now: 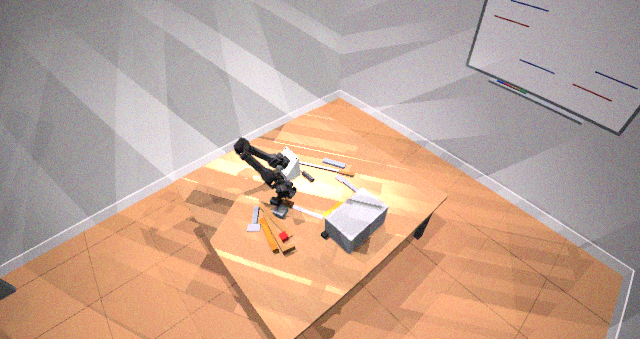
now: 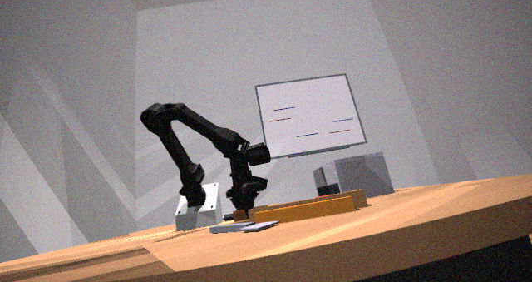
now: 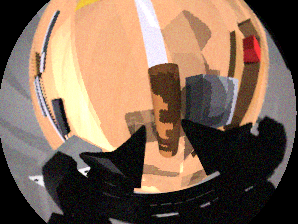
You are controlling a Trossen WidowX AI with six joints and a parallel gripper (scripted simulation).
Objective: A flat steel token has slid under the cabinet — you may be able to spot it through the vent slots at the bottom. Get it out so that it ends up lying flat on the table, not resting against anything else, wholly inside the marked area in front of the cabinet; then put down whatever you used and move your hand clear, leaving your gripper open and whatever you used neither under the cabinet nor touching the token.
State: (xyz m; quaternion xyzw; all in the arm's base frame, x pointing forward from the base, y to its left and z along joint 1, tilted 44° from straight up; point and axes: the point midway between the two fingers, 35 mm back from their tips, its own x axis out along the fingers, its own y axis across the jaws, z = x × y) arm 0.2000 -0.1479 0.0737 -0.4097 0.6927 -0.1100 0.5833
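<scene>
The token was nowhere visible, its retrieval unconfirmed; the fingers stood parted, astride the brown-handled tool [image 3: 165, 99] on the bench [image 1: 280, 274], grip released.

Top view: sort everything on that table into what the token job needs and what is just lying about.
Belongs to the job: cabinet; yellow mark in front of it; brown-handled white rod; hand, open over the rod's handle. The token itself does not show.

Just lying about: orange and wooden slats; red block; grey L-piece; grey bar; second thin rod; whiteboard.
</scene>
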